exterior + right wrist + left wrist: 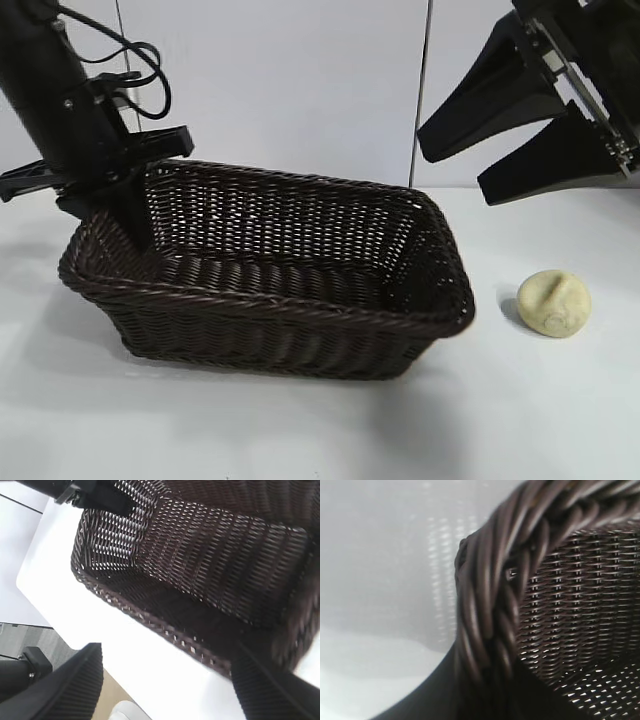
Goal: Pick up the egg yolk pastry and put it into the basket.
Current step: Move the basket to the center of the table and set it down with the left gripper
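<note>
At the worktop's left side, the left gripper reached down at the basket's left rim, fingers nearly together, holding that rim. The basket sat empty. The pastry lay on the worktop just right of it, below the right gripper, whose fingers stood wide apart; that arm looked nearer.

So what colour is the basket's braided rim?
Dark brown, almost black, on the basket; the left wrist view shows its braided rim best.
</note>
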Controlling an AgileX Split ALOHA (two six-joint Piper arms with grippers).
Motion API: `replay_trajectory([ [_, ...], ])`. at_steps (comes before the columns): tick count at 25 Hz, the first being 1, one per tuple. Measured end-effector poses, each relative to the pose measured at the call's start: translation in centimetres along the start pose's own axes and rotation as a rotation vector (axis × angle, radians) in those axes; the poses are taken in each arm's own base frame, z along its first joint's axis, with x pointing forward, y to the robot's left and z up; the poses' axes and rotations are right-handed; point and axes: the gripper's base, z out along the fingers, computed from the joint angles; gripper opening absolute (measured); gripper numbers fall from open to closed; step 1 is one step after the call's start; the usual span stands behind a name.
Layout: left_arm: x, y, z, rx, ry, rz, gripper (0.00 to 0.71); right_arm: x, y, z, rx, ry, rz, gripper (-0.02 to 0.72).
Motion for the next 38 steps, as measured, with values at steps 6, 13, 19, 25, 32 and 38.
replay_trajectory([
  [6,-0.1,0.2,-0.1,0.008,-0.004,0.006,0.1,0.0,0.0,0.0,0.0,0.001,-0.001,0.519],
  [13,0.2,0.4,0.5,0.021,-0.011,-0.014,0.1,0.0,0.0,0.0,0.001,0.001,-0.001,0.519],
  [19,1.5,0.9,2.1,0.04,0.014,-0.043,0.1,0.0,0.0,0.0,0.002,0.0,-0.001,0.519],
  [25,1.4,0.7,2.2,0.064,-0.001,-0.022,0.1,0.0,0.0,0.0,0.002,0.0,-0.001,0.519],
  [32,1.4,0.6,2.0,0.077,-0.008,-0.028,0.386,0.0,0.0,0.0,0.002,0.0,-0.001,0.519],
  [38,1.7,-0.1,-1.2,0.074,-0.067,0.014,0.582,0.0,0.0,0.0,0.003,0.001,-0.003,0.519],
])
